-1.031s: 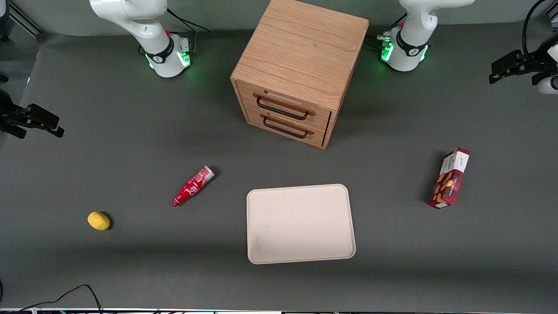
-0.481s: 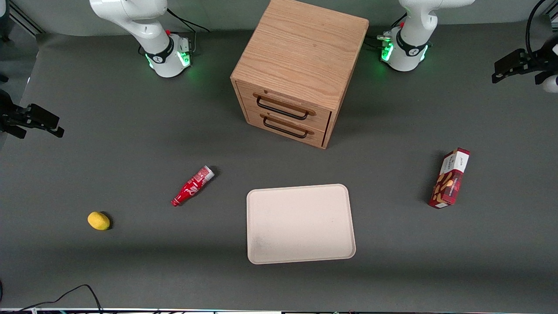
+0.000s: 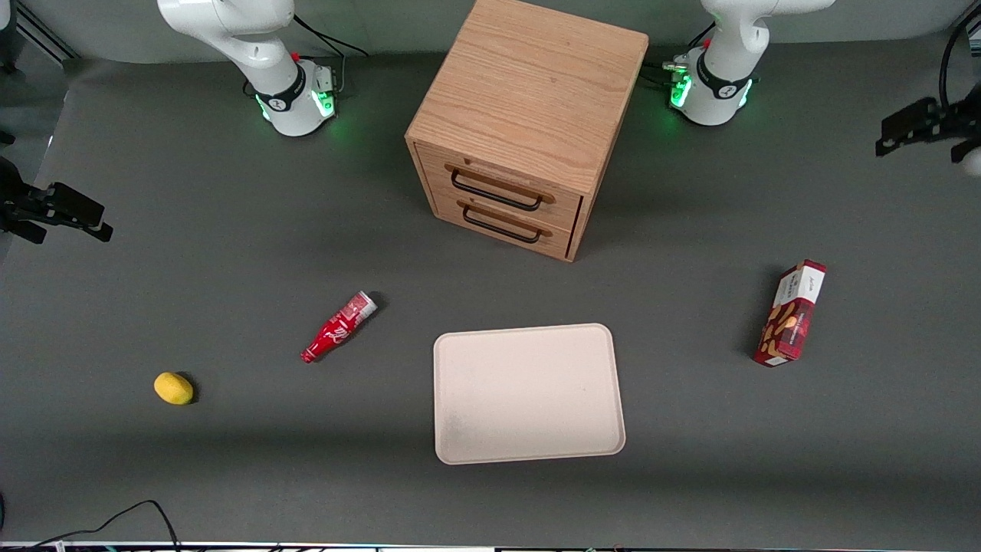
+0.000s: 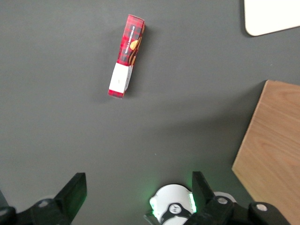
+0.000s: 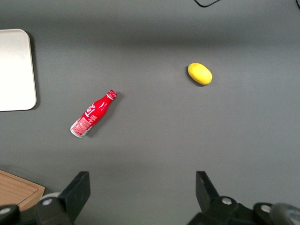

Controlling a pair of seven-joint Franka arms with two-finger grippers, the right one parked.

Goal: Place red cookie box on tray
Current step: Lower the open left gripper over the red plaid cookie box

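Red cookie box [image 3: 792,314] on table toward working arm's end, apart from tray [image 3: 527,392]; pincer [image 4: 138,199] high above.

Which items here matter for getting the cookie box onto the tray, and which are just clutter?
Job: dark-red cardboard cookie box, lying on the table; cream rectangular tray, bare; left gripper, open, high at the working arm's end.

Clutter: wooden two-drawer cabinet; small red bottle; yellow lemon.

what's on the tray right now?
Nothing: the tray shows only its bare cream surface. The red cookie box lies on the table toward the working arm's end, untouched. The gripper hangs open, high above the table, away from the box.
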